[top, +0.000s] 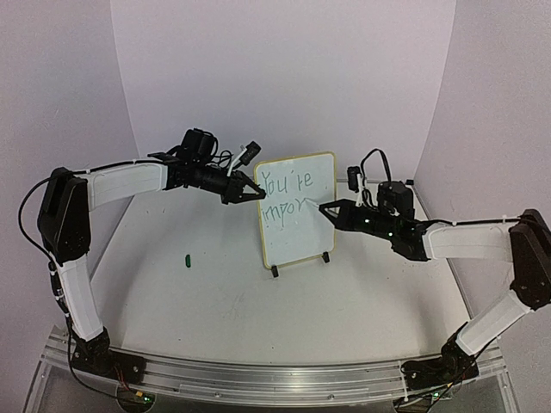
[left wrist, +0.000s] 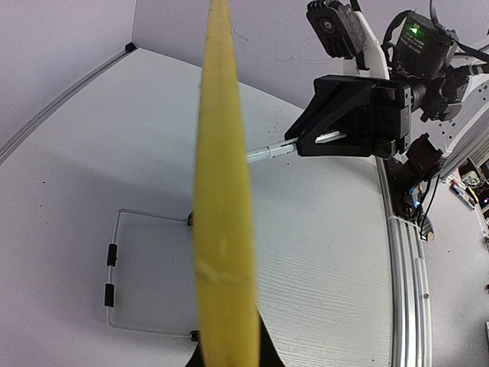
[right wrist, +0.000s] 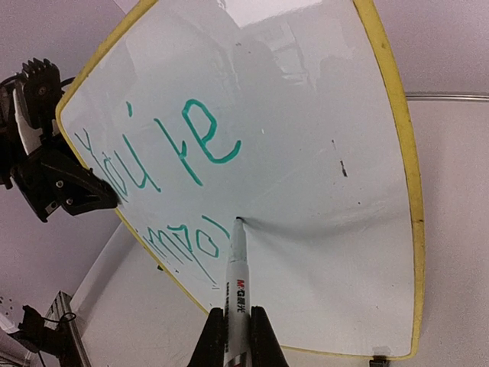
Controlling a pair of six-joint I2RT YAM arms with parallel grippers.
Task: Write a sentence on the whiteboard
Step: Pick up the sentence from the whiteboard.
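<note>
The whiteboard (top: pixel 301 243) stands upright on small black feet at mid-table. My left gripper (top: pixel 255 194) is shut on its left edge; the left wrist view shows that yellow frame edge (left wrist: pixel 221 229) running up between the jaws of the left gripper (left wrist: pixel 229 348). My right gripper (top: pixel 328 209) is shut on a white marker (right wrist: pixel 238 283), whose tip touches the whiteboard (right wrist: pixel 321 138). The sentence (right wrist: pixel 164 157) reads "You're" in green, with "impor" below it, and the tip sits just after the "r". The right gripper (right wrist: pixel 238 325) clamps the marker's barrel.
A small green marker cap (top: pixel 187 258) lies on the table left of the board. A thin wire stand (left wrist: pixel 113 275) sits behind the board. An aluminium rail (top: pixel 258 374) runs along the near edge. Pale walls enclose the back and sides.
</note>
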